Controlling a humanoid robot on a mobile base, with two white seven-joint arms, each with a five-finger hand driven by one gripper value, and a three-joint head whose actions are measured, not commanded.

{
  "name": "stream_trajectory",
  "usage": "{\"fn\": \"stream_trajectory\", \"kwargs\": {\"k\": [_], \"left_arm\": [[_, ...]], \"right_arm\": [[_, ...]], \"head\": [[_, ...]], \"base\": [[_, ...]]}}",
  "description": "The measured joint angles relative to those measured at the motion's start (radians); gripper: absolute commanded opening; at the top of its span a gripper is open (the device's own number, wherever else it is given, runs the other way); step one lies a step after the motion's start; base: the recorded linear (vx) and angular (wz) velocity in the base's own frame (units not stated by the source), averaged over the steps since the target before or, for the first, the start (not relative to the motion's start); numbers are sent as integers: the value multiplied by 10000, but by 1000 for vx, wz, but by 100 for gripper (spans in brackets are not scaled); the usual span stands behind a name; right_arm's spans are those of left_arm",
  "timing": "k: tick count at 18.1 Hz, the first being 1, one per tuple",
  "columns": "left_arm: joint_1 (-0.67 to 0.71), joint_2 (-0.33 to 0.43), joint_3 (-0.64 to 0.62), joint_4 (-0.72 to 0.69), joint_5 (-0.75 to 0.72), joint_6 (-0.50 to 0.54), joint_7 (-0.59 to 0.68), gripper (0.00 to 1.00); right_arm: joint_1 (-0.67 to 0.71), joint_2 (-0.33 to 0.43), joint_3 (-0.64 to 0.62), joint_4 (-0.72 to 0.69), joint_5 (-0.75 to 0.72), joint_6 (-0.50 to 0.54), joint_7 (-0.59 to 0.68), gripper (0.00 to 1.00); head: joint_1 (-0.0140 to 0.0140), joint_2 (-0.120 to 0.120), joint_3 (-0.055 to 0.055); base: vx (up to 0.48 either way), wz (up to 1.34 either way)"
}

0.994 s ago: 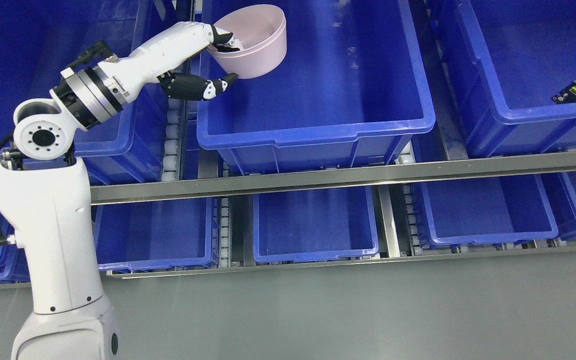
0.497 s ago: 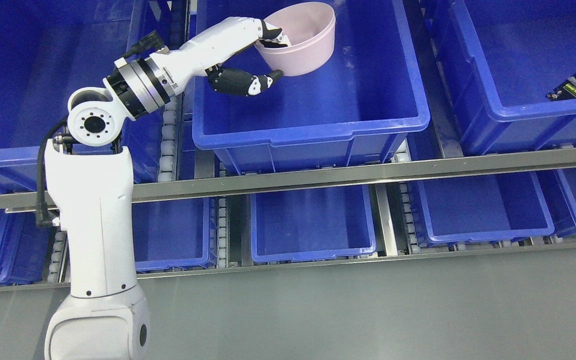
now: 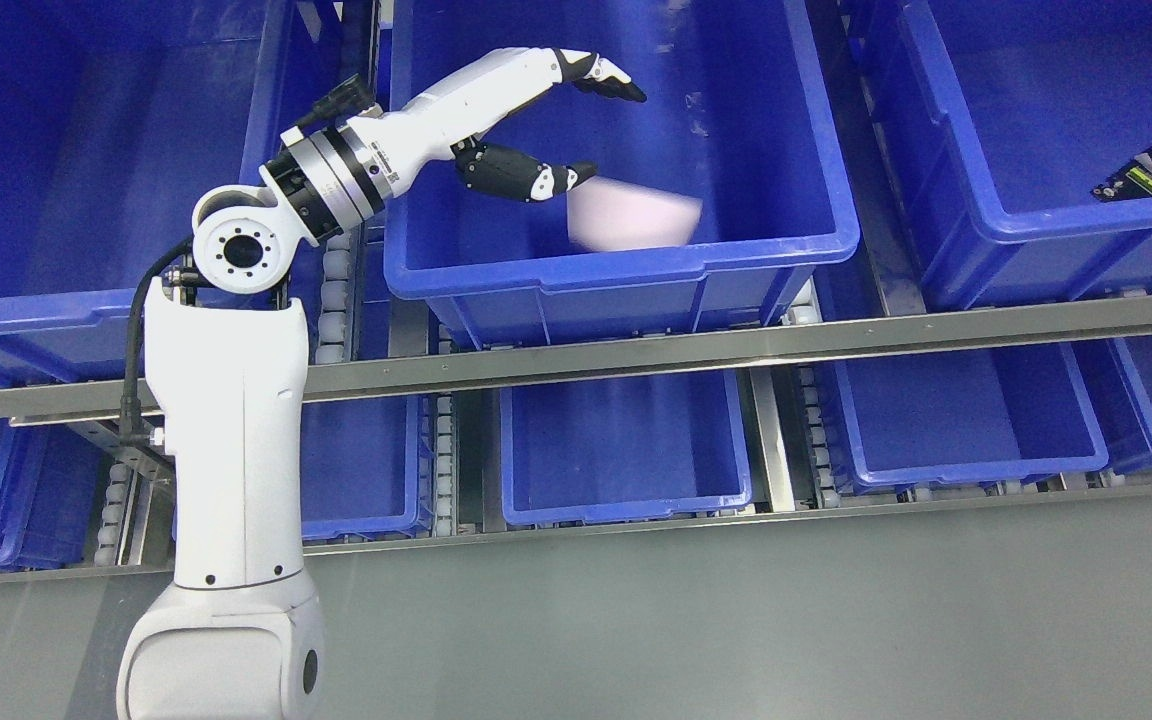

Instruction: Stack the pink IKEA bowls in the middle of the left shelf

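One blurred pale-pink plastic bowl [image 3: 631, 217] sat inside the big blue plastic bin [image 3: 636, 265] on the mid shelf, just below the left hand [image 3: 576, 125], fingers [image 3: 608, 80] spread w/ nothing held.

floor [image 3: 736, 620]: grey | shelf rails [image 3: 736, 350]: steel | bins [image 3: 626, 450]: blue

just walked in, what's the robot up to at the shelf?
The left hand is open over the middle blue bin on the upper shelf level, holding nothing. A pink bowl shows as a blurred shape inside that bin, just below the hand and apart from it, apparently mid-drop. No other bowl is visible there. The right arm is out of view.
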Motion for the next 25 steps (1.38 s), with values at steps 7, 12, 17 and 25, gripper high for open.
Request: {"fn": "stream_trajectory", "kwargs": {"k": [7,12,17,25], "left_arm": [[-17,-121,345,190,1379,237,4726,99],[602,-167,286,27,3987,1208,8398,100],[1885,-196,17,-883,4990,2182,9015,100],[3128,-222,-193,-1925,5413,2221,8881,100]], "right_arm": [[0,0,0,0,0,0,0,100],[0,0,0,0,0,0,0,100],[0,0,0,0,0,0,0,100],[0,0,0,0,0,0,0,100]], "head": [[0,0,0],[0,0,0],[0,0,0],[0,-3,0]], "base": [[-5,0],[-57,29],[-94,225],[-172,330]]}}
